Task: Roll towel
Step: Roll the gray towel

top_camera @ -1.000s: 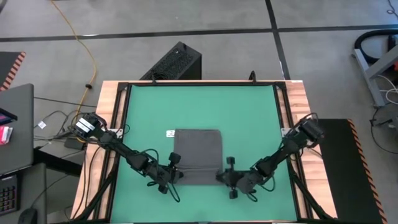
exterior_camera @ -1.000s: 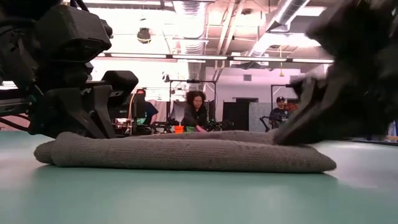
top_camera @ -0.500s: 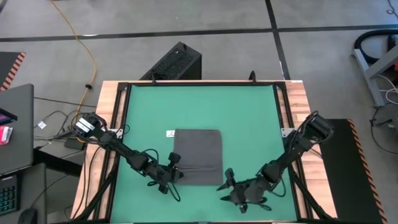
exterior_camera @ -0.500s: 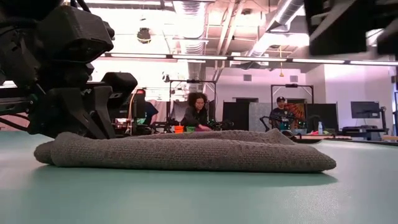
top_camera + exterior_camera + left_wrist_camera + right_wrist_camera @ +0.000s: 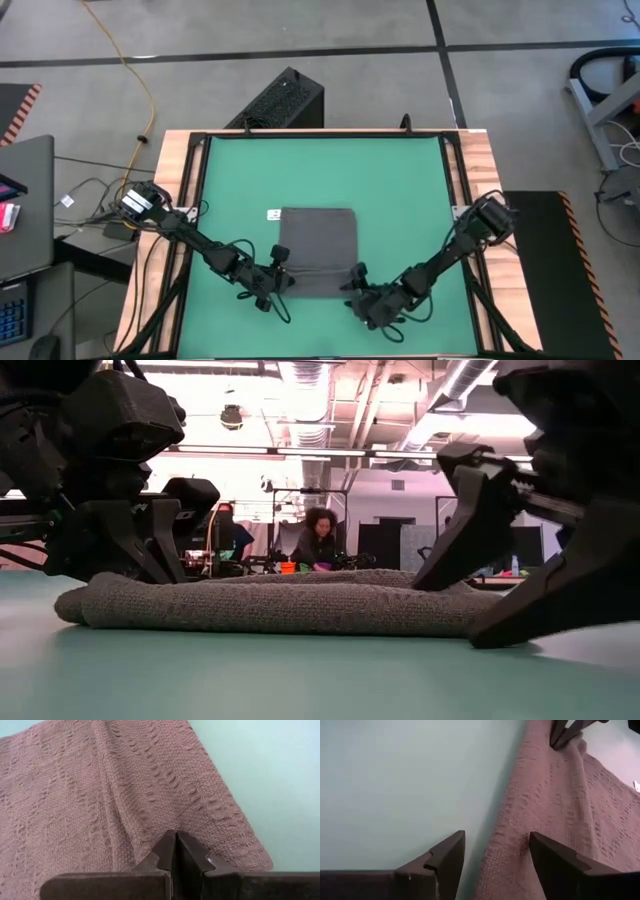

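While the folded dark grey knitted towel lies on the green tabletop, the left gripper pinches its near-left corner, fingers closed. The right gripper stands wide open at the near-right corner, holding nothing.

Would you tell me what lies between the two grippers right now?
Only the towel's near edge: in the high view the left gripper pinches one corner, the open right gripper straddles the other.

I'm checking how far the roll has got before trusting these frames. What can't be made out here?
- Towel near edge: in the high view the claws cover its two corners, so any rolled turn there is hidden.
- Left claw: shut on the towel in its wrist view, but how many layers it pinches is hidden.
- Right claw: open around the towel's corner; contact underneath is not visible.
- White label: too small to read.
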Controlling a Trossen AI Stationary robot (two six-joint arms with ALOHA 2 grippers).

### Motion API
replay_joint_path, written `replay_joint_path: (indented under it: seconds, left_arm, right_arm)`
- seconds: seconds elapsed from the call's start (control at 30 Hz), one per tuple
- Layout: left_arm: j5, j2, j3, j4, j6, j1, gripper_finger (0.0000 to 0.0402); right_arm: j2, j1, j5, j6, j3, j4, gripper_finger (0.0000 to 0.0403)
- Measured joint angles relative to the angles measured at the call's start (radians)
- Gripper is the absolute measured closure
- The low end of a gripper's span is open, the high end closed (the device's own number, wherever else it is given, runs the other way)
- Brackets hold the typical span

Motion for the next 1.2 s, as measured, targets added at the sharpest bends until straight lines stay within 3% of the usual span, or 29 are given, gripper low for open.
replay_joint_path:
  seconds: [0.43,0.57,0.73,0.97,1.2]
  left_arm:
    - [0.001,0.0,0.0,0.0,0.031,0.0,0.0398]
    - [0.001,0.0,0.0,0.0,0.045,0.0,0.0398]
    - [0.001,0.0,0.0,0.002,0.044,0.0,0.0398]
    - [0.006,-0.011,-0.005,0.035,0.025,-0.002,0.0398]
    - [0.036,-0.107,0.013,0.029,-0.013,-0.009,0.0397]
  right_arm:
    - [0.053,0.03,0.196,0.156,0.003,-0.126,0.0158]
    - [0.054,0.029,0.201,0.236,0.002,-0.16,0.0167]
    - [0.056,0.027,0.199,0.264,-0.001,-0.148,0.0228]
    - [0.057,0.013,0.161,0.324,-0.003,-0.152,0.0375]
    - [0.04,0.012,0.138,0.406,-0.004,-0.14,0.038]
